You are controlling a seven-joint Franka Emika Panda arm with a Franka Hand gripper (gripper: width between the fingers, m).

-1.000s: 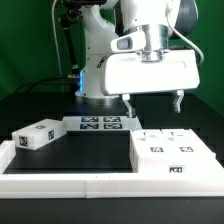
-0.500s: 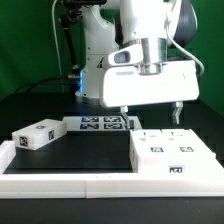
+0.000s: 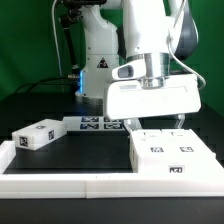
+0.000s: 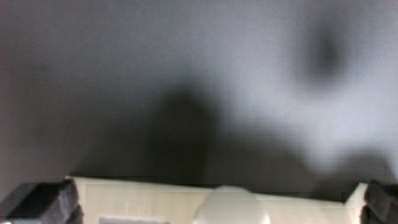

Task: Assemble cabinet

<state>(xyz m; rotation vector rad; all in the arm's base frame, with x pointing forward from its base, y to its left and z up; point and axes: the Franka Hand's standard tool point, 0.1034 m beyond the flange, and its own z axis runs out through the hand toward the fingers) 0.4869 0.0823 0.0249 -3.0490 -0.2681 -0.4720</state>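
The cabinet body [image 3: 172, 156] is a white box with several black-and-white markers on top, lying at the exterior view's right. A smaller white block [image 3: 38, 134] with markers lies at the left. My gripper [image 3: 154, 124] is open, jaws spread wide, and hangs low over the far edge of the cabinet body, holding nothing. The wrist view is blurred. It shows a white part [image 4: 160, 198] between my two dark fingertips [image 4: 32, 202], with my gripper [image 4: 205, 203] over it.
The marker board [image 3: 98, 124] lies flat behind the block, near the robot base. A long low white border rail [image 3: 80, 186] runs along the table's front edge. The table top is black.
My gripper has moved down to just over the cabinet body's far edge. It stays open. The parts have not moved.
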